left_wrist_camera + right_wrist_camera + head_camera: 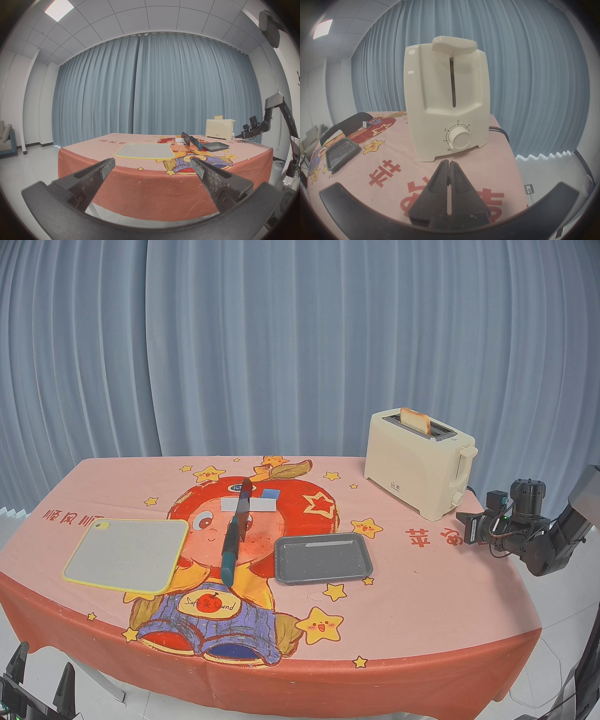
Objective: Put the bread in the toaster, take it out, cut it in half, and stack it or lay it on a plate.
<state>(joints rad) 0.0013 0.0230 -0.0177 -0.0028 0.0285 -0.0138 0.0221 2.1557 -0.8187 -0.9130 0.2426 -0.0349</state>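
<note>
A cream toaster [420, 462] stands at the table's far right with a toasted bread slice [415, 420] sticking up from its slot; its lever [454, 45] is at the top of its track. My right gripper [461, 519] is shut and empty, level with the toaster's [447, 100] lever end, a short way off. A knife [234, 532] lies mid-table between the cutting board [127, 554] and the grey tray plate [322, 557]. My left gripper [152, 170] hangs open below and in front of the table's near left edge.
A white card and small blue block [249, 504] lie under the knife's blade. The toaster's cord [500, 132] trails off the table's right edge. A blue curtain closes the back of the room.
</note>
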